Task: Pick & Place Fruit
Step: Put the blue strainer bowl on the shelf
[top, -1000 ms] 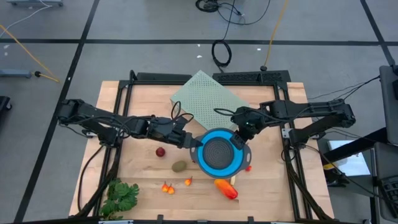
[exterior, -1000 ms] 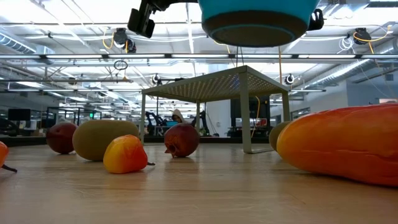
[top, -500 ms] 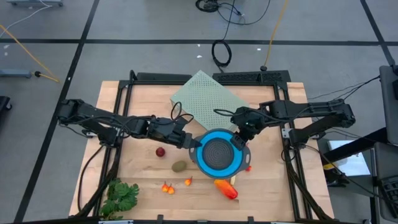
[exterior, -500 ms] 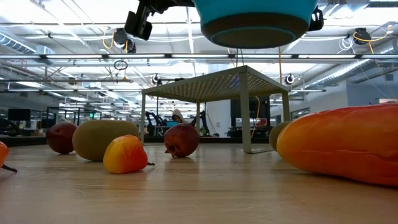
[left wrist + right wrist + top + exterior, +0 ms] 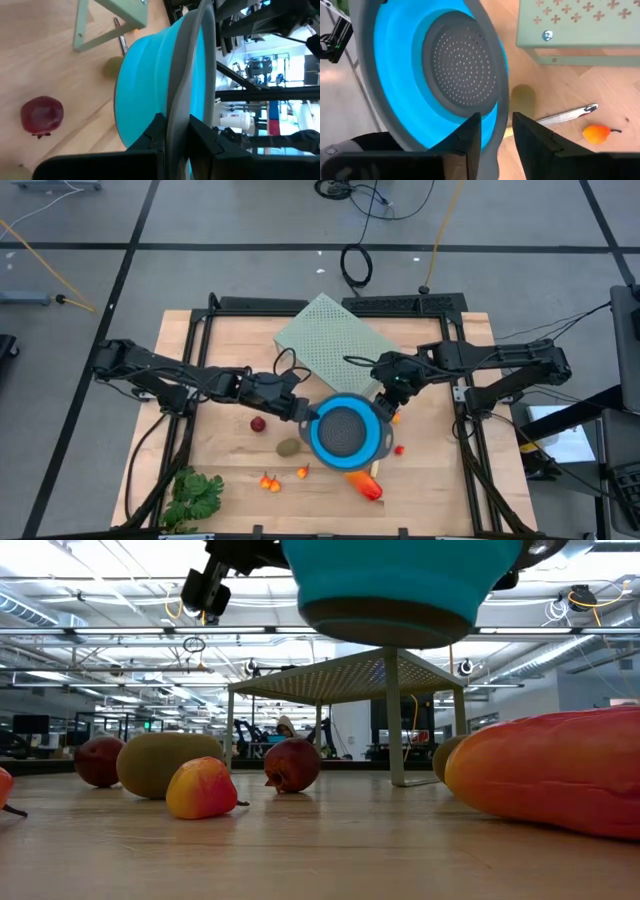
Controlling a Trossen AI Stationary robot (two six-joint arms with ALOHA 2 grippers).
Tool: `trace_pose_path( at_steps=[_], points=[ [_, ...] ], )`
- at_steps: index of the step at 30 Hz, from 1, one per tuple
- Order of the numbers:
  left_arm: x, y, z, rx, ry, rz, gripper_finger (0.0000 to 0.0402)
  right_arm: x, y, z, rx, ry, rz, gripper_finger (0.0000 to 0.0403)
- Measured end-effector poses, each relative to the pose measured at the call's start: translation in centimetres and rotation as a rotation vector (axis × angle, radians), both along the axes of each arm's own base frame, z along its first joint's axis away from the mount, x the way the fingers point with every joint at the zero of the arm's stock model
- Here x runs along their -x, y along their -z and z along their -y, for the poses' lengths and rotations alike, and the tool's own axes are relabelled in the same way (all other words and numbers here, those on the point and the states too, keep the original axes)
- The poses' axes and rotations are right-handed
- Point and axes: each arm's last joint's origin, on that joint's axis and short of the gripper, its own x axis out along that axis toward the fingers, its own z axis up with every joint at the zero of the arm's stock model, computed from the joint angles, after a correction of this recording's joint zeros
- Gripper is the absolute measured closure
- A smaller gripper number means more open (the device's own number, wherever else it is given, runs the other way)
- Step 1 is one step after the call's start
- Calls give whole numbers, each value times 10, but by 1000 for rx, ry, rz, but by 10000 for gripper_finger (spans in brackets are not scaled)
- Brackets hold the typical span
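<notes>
Lying nearest the front edge of the table (image 5: 440, 490) are a leafy green bunch (image 5: 195, 495), three tiny orange-red bits (image 5: 268, 480) and a longer orange-red piece (image 5: 365, 485). Just behind those sit an olive-brown oval (image 5: 289, 447) and, a little farther back, a dark red ball (image 5: 258, 423), both resting on the wood.

Above the middle of the table a blue strainer bowl (image 5: 345, 432) hangs in the air, tilted, with no fruit in it. The left gripper (image 5: 308, 415) is clenched on its grey rim from the left side. The right gripper (image 5: 388, 402) is at the opposite side of the rim, its jaws standing apart on either side of the rim, not squeezing it.

Beside the bowl on the right lies another small orange-red bit (image 5: 399, 449). Under the far side of the bowl, the right wrist view shows a second olive oval (image 5: 522, 95) and a knife blade (image 5: 567, 116). Farthest back stands a pale green perforated stand (image 5: 325, 340).
</notes>
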Motion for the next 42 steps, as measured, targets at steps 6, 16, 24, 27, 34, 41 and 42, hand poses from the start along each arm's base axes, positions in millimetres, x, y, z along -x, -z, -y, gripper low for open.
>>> trace_pose_path(
  at_steps=[6, 16, 24, 27, 34, 41, 42],
  points=[
    [5, -7, 0, 22, 18, 17, 367, 0, 0, -2, -52, -34, -3, 305],
    [26, -11, 1, 33, 74, -89, 367, 11, -11, -1, -29, -57, 59, 310],
    [47, -23, -4, -5, 73, -103, 367, 29, -23, 1, 14, -27, 96, 317],
    [55, -29, -7, -17, 54, -98, 367, 37, -26, 2, 26, -43, 94, 325],
    [78, -39, -13, -44, -6, -122, 367, 45, -28, 2, 44, -70, 86, 359],
    [95, -48, -20, -56, -63, -98, 367, 45, -28, 2, 60, -94, 94, 400],
    [97, -50, -20, -55, -64, -97, 367, 45, -28, 2, 60, -93, 93, 399]
  ],
)
